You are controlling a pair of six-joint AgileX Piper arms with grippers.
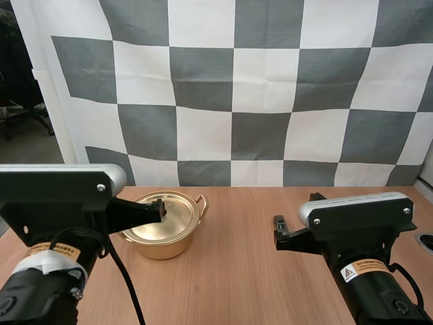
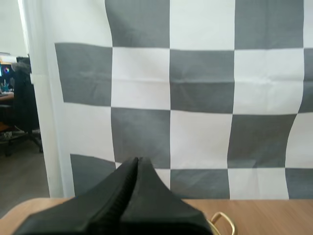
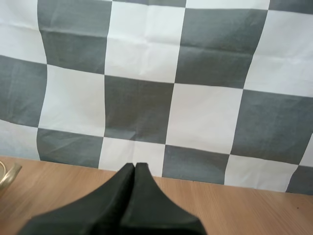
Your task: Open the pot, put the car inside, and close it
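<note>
Gold pot [image 1: 162, 247], lid [image 1: 178, 221] on, stands on bench [image 1: 250, 284] directly below tip of L jaws; no contact w/ lid. L jaws pressed together. R jaws pressed together, well apart from pot, over bench.
</note>
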